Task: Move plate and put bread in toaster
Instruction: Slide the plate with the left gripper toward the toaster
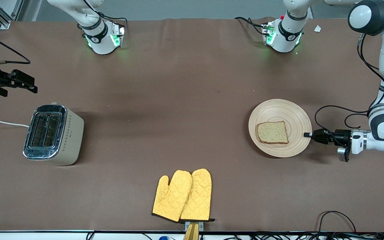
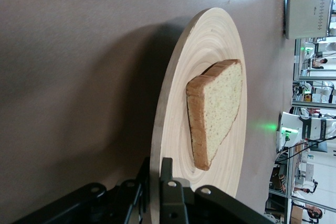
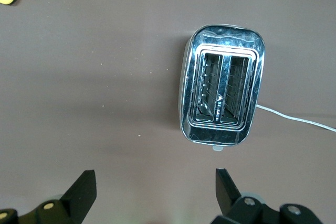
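The round wooden plate (image 1: 278, 110) lies toward the left arm's end of the table with the slice of bread (image 1: 272, 132) on it. My left gripper (image 1: 308, 135) is shut on the plate's rim, at the edge toward the left arm's end. In the left wrist view its jaws (image 2: 156, 165) pinch the rim of the plate (image 2: 210, 40) from above and below, with the bread (image 2: 218, 108) just past them. The beige toaster (image 1: 53, 133) with its chrome top stands toward the right arm's end. My right gripper (image 1: 32, 85) hangs open over the table beside the toaster (image 3: 223, 85), its jaws (image 3: 155, 174) wide apart with nothing between them.
A pair of yellow oven mitts (image 1: 183, 195) lies at the table edge nearest the front camera, midway along it. A white cord (image 1: 2, 122) runs from the toaster off the right arm's end of the table. Black cables (image 1: 338, 108) loop beside the left gripper.
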Robot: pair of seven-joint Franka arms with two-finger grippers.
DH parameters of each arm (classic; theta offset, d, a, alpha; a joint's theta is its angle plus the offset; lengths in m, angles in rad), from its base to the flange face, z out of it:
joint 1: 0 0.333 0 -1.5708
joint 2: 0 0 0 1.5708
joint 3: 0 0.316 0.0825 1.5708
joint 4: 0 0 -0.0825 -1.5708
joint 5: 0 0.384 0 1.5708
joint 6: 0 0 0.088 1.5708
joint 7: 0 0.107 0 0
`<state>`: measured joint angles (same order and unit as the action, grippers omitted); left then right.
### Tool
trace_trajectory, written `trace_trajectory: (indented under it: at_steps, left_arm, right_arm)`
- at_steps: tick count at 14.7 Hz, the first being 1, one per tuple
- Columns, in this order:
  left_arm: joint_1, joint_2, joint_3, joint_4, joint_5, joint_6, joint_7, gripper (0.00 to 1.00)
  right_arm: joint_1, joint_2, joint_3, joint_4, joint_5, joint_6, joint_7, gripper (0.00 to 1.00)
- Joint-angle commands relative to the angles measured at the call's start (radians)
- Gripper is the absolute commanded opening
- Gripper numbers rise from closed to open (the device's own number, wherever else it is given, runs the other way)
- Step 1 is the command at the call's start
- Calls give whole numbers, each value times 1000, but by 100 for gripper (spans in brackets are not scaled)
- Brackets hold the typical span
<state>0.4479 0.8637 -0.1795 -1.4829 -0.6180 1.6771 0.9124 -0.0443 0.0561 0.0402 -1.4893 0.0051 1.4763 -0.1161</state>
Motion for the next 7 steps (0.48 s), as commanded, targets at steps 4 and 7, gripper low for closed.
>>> trace_trajectory:
  at_steps: [4,7]
  left_arm:
    - [-21,-25,-213,9,-112,18,-258,0]
    - [-127,-23,-293,19,-160,180,-369,0]
  right_arm:
    - [0,-21,0,-19,-2,-4,-2,100]
    - [0,-21,0,-19,-2,-5,-2,100]
